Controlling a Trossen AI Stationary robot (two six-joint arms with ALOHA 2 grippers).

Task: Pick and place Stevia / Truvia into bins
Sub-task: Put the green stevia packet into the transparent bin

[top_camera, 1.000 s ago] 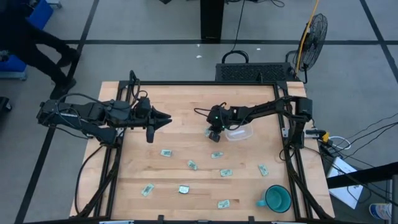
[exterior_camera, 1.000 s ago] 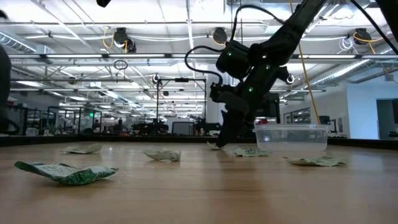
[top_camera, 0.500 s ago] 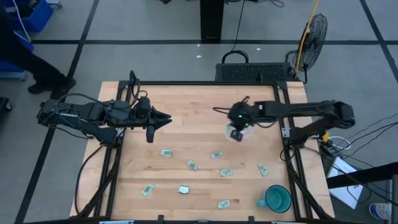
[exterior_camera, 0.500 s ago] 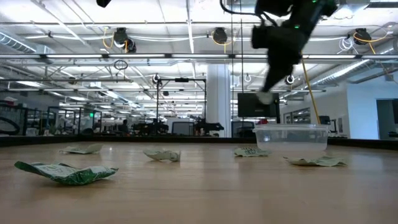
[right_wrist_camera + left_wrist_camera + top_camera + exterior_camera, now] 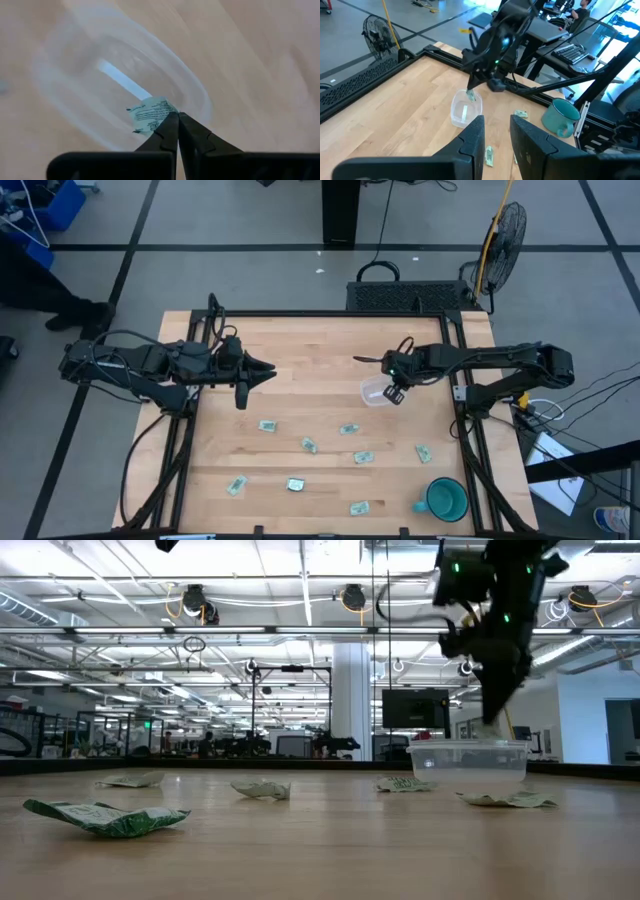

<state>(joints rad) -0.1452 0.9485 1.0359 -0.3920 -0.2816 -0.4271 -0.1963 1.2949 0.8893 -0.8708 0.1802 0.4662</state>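
low view, nearest the lens: a crumpled green sachet (image 5: 105, 816) on the wood table (image 5: 320, 850); further back more sachets flat on the boards, one (image 5: 261, 789) mid-table. from above, about eight loose sachets are scattered over the near half, one (image 5: 267, 425) closest to the left arm. teal mug (image 5: 445, 499) at the near right corner. clear plastic tub (image 5: 377, 392) stands mid-table. right gripper (image 5: 394, 392) hangs over the tub's rim, fingers pinched tight on a stevia sachet (image 5: 150, 114) dangling above the tub's opening. left gripper (image 5: 258, 372) hovers over the table's left side, fingers (image 5: 472, 142) slightly parted, holding nothing.
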